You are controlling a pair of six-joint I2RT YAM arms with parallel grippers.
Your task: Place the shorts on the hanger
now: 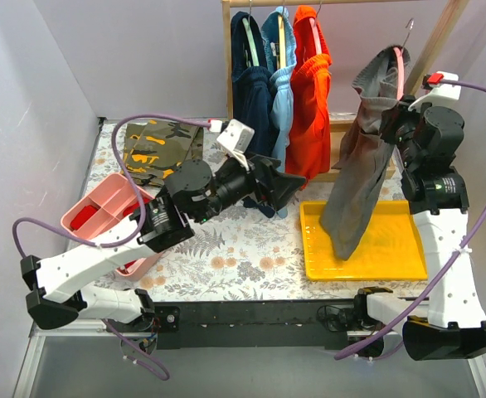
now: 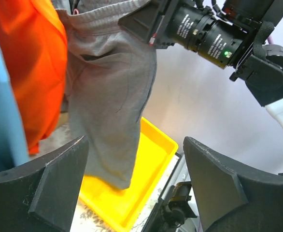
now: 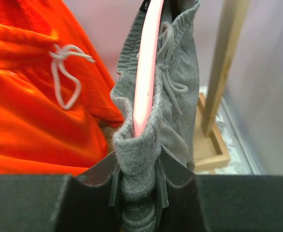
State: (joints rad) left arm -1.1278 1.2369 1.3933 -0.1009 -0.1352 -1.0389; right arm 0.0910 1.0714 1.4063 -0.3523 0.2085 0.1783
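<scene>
The dark grey shorts [image 1: 361, 170] hang from the pink hanger [image 1: 400, 70], legs trailing down to the yellow tray [image 1: 396, 259]. My right gripper [image 1: 399, 123] is shut on the shorts' waistband and the hanger end; in the right wrist view the pink hanger [image 3: 147, 63] runs up out of the grey fabric [image 3: 137, 159] pinched between my fingers. My left gripper [image 1: 291, 187] is open and empty, left of the shorts. In the left wrist view the shorts [image 2: 110, 92] hang ahead between the open fingers [image 2: 49, 183], with the right arm above.
A wooden rack [image 1: 442, 37] holds navy, light blue and bright orange garments [image 1: 309, 99] on slim hangers. A camouflage garment [image 1: 156, 148] lies at the back left. A pink bin [image 1: 102, 214] sits at the left under my left arm.
</scene>
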